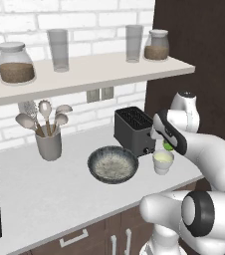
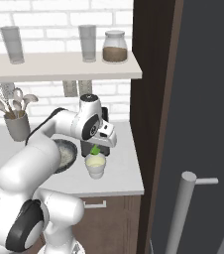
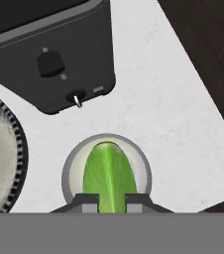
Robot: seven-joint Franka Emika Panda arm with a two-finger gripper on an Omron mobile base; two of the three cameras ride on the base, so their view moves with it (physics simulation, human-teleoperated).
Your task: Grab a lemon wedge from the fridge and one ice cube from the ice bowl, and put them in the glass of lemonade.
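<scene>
clamped between the two fingertips (image 3: 89,201) is the lemon wedge (image 3: 109,176), held by a gripper (image 3: 109,202) that hangs straight above the glass of lemonade (image 3: 107,168).

taken from the left in the left base view, a grey utensil holder (image 1: 48,143) is seen on the white counter (image 1: 40,194); next comes the ice bowl (image 1: 113,164), then the black toaster (image 1: 132,130) behind it, then the glass of lemonade (image 1: 163,162) near the counter's right end, with the lemon wedge (image 1: 168,146) just above its rim. in the right base view the lemon wedge (image 2: 95,150) is likewise seen over the glass of lemonade (image 2: 95,165), apart from the liquid, and the fridge (image 2: 203,124) is seen at the far right.

the step in hand is judged to be the release. it is best done with the wedge kept centred over the rim, lowered a little so no splash is made, and only then let go. the toaster is close behind, so the hand should be lifted straight up afterwards. the ice cube is not yet fetched.
</scene>
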